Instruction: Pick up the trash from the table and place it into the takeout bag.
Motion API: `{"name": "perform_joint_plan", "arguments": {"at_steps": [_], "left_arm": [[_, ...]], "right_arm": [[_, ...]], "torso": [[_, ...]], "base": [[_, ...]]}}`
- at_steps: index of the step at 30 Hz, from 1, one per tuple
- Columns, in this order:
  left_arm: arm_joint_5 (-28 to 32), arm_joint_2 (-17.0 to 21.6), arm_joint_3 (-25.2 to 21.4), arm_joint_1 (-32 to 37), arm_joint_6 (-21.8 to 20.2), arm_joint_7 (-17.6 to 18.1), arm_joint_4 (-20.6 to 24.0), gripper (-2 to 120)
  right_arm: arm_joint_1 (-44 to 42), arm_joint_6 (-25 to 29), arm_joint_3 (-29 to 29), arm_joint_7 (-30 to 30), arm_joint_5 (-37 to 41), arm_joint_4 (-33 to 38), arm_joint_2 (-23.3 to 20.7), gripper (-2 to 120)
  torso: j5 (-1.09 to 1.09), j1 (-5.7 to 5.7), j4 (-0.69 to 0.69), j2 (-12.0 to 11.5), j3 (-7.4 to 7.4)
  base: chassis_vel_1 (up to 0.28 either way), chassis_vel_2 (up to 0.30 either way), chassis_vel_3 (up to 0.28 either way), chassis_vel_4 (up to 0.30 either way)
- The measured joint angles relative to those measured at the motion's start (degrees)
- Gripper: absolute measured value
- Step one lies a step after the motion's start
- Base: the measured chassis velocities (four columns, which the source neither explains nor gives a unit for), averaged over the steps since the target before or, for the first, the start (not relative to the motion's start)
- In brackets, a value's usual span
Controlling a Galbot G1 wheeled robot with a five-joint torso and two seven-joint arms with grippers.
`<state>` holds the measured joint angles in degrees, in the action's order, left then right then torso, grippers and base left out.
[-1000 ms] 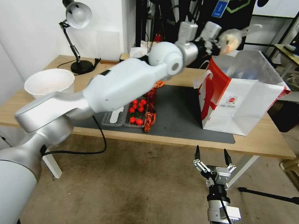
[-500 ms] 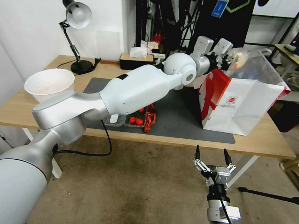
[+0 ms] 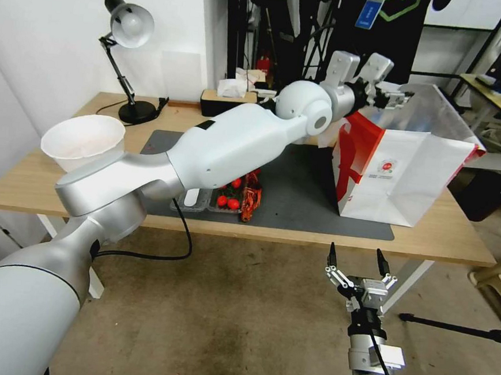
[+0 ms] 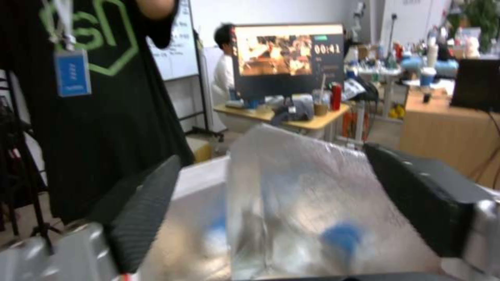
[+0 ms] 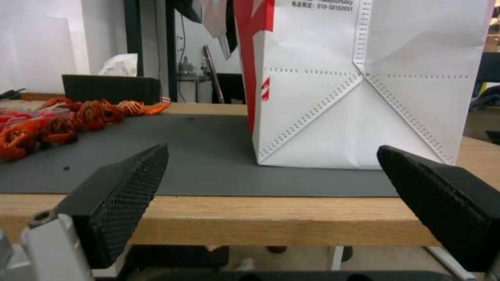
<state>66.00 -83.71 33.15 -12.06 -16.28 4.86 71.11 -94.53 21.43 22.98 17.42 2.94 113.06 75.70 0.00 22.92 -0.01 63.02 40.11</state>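
**Fingers spread wide over the bag mouth, nothing held**

Fingers (image 4: 140,210) of the left gripper (image 3: 397,98) stand wide apart in the left wrist view, and nothing sits between them; past them lies the silvery lining of the bag (image 4: 307,203), with blurred blue patches low down that are probably trash already inside, though I cannot tell what they are. In the upper right of the head view that gripper hangs at the bag's (image 3: 405,171) open top, the arm stretched across the tabletop (image 3: 443,237) to get there. That height suits a drop: anything let go here would fall straight into the bag.

The bag stands upright at the right end of the grey mat (image 3: 302,197), mouth open and facing up, so it can take things from above without being held.

Lower in the head view, the right gripper (image 3: 357,260) waits in front of the tabletop edge, at about its level, its fingers (image 5: 125,195) well apart and empty, facing the bag's base (image 5: 359,101).

Red scraps and a clear tray (image 3: 235,195) lie left of centre on the mat, under the left arm. A white basin (image 3: 83,140) sits at the tabletop's left end.
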Motion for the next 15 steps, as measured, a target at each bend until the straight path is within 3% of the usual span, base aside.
{"name": "perform_joint_plan", "arguments": {"at_steps": [8,14,15], "left_arm": [[-0.27,5.69,-4.79,2.62,0.55,1.39,4.46,100],[-1.30,16.59,-11.14,8.66,0.63,2.22,12.02,100],[-1.30,16.59,-11.14,8.66,0.63,2.22,12.02,100]], "right_arm": [[0.16,-0.08,-0.03,0.00,0.00,0.00,-0.04,100],[0.19,-0.14,-0.09,-0.01,0.00,0.19,-0.07,100],[0.19,-0.14,-0.09,-0.01,0.00,0.19,-0.07,100]], "torso": [[-0.01,0.00,0.01,0.00,0.00],[-0.03,0.00,0.02,0.00,0.00],[-0.03,0.00,0.02,0.00,0.00]], "base": [[0.000,0.000,0.000,0.000],[0.000,0.000,0.000,0.000],[0.000,0.000,0.000,0.000]]}}
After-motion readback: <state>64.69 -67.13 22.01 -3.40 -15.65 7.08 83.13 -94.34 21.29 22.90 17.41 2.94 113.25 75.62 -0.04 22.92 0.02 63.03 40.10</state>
